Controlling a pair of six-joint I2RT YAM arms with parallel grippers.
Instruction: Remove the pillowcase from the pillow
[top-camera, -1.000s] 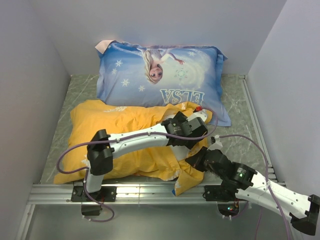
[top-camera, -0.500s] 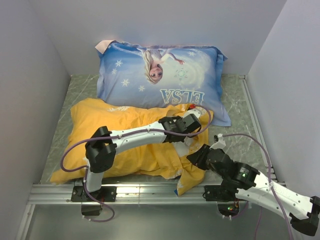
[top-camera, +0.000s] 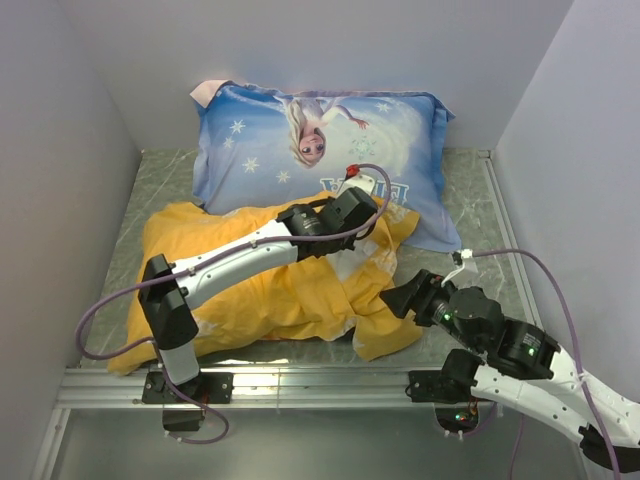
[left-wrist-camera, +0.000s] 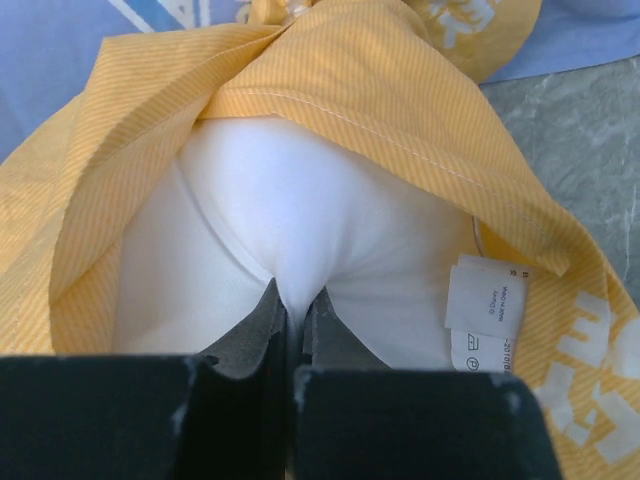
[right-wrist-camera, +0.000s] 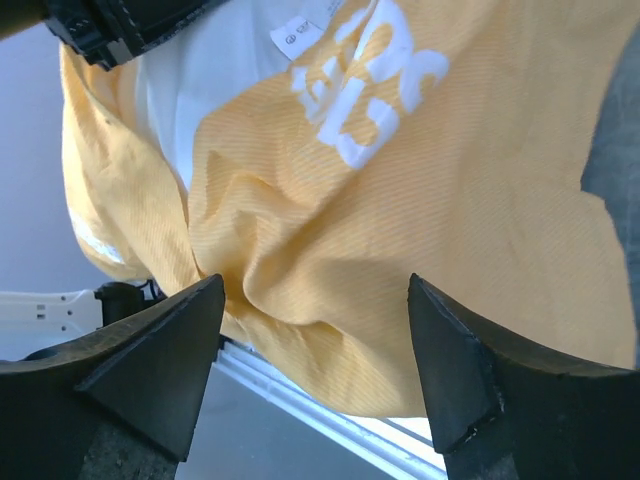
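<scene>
Left wrist: L gripper (left-wrist-camera: 295, 298) pinched shut on pillow (left-wrist-camera: 300, 200), bulging from pillowcase (left-wrist-camera: 380, 90) mouth. R gripper (right-wrist-camera: 315, 290) spread wide above pillowcase, holding nothing. Risk: slipping off thin pinch; dragging unpinned pillowcase along.

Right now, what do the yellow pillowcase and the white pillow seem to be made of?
Yellow pillowcase: seemingly thin woven cloth, matte, finely striped, with a stitched hem. White pillow: smooth fabric, probably soft-stuffed; it puckers where the left gripper pinches it.

Pale walls (top-camera: 320, 50) enclose a marbled (grey-green) tabletop (top-camera: 490, 222).
</scene>
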